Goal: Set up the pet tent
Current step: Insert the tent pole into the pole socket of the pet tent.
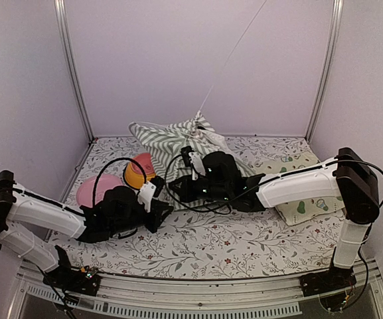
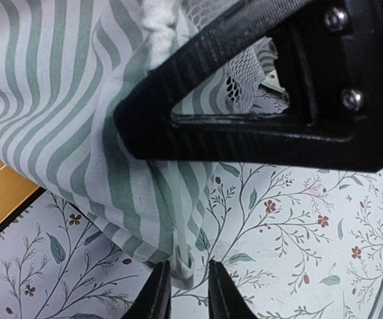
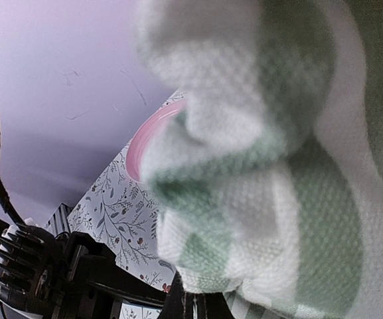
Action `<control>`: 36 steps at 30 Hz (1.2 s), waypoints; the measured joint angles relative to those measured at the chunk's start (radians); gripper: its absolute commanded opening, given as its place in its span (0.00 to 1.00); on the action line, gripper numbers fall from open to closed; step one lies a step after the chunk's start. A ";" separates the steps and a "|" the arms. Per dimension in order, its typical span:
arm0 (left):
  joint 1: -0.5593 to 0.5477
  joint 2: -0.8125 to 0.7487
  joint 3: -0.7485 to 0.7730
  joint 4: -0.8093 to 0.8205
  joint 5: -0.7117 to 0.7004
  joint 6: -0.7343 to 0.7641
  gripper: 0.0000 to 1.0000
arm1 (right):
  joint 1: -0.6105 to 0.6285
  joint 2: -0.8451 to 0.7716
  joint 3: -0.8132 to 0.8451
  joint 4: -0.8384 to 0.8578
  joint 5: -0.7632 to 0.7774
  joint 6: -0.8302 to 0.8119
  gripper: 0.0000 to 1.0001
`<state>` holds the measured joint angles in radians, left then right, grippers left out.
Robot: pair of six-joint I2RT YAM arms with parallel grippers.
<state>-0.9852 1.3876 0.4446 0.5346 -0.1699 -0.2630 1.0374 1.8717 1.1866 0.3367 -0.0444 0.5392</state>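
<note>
- Right gripper [image 3: 191, 307], just right of the orange bowl [image 1: 137, 174], is clenched on a fold of the pet tent [image 1: 171, 139].
- Collapsed, the tent lies right of the bowl, its heap running left to right.
- Its thin white pole [image 1: 234, 53] points up and rightward.
- Left gripper [image 2: 188, 292], before the bowl, straddles a hem corner [image 2: 183, 262], jaws slightly apart; whether it pinches is unclear.
</note>
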 measured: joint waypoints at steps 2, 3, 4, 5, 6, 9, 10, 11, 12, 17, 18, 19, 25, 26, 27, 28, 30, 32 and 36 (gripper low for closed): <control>0.000 0.005 0.001 0.002 -0.001 0.000 0.16 | 0.000 0.000 0.000 0.000 0.000 0.000 0.00; 0.000 0.006 0.002 0.002 -0.002 0.001 0.14 | 0.000 0.000 0.000 0.000 0.000 0.000 0.00; 0.000 0.007 0.003 0.002 -0.004 0.002 0.12 | 0.000 0.000 0.000 0.000 0.000 0.000 0.00; 0.000 0.007 0.003 0.003 -0.005 0.002 0.10 | 0.000 0.000 0.000 0.000 0.000 0.000 0.00; 0.000 0.007 0.005 0.003 -0.006 0.003 0.08 | 0.000 0.000 0.000 0.000 0.000 0.000 0.00; 0.000 0.007 0.007 0.004 -0.015 0.001 0.02 | 0.000 0.000 0.000 0.000 0.000 0.000 0.00; 0.000 0.007 0.007 0.004 -0.018 0.003 0.00 | 0.000 0.000 0.000 0.000 0.000 0.000 0.00; 0.000 0.007 0.007 0.004 -0.021 0.003 0.00 | 0.000 0.000 0.000 0.000 0.000 0.000 0.00; 0.000 0.007 0.007 0.004 -0.023 0.002 0.00 | 0.000 0.000 0.000 -0.001 0.002 -0.001 0.00; 0.000 0.007 0.007 0.005 -0.026 0.000 0.00 | -0.005 0.000 0.000 -0.004 0.002 -0.001 0.00; 0.000 0.006 0.007 0.005 -0.025 0.000 0.00 | -0.005 0.000 0.000 -0.005 0.003 -0.001 0.00; 0.000 0.004 0.007 0.004 -0.025 0.000 0.00 | -0.005 0.000 0.000 -0.004 0.005 -0.001 0.00; 0.000 -0.037 0.007 -0.032 -0.022 0.001 0.00 | -0.003 0.000 0.006 0.000 0.008 -0.005 0.00; 0.000 -0.051 0.006 -0.043 -0.022 0.000 0.00 | -0.003 0.000 0.009 0.002 0.008 -0.005 0.00; 0.000 -0.062 0.006 -0.052 -0.023 0.000 0.00 | -0.002 0.000 0.013 0.002 0.008 -0.005 0.00; 0.000 -0.076 0.006 -0.063 -0.023 0.000 0.00 | -0.001 0.000 0.016 0.005 0.008 -0.006 0.00; 0.000 -0.113 0.007 -0.097 -0.024 -0.001 0.00 | 0.005 0.000 0.020 0.013 0.009 -0.006 0.00; 0.000 -0.124 0.010 -0.114 -0.024 -0.001 0.00 | 0.011 0.000 0.020 0.016 0.013 -0.009 0.00; 0.000 -0.149 0.039 -0.177 -0.023 -0.007 0.00 | 0.024 0.000 0.021 0.023 0.040 -0.024 0.00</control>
<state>-0.9852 1.2388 0.4839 0.3573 -0.1932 -0.2703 1.0611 1.8717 1.2072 0.3592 -0.0040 0.5152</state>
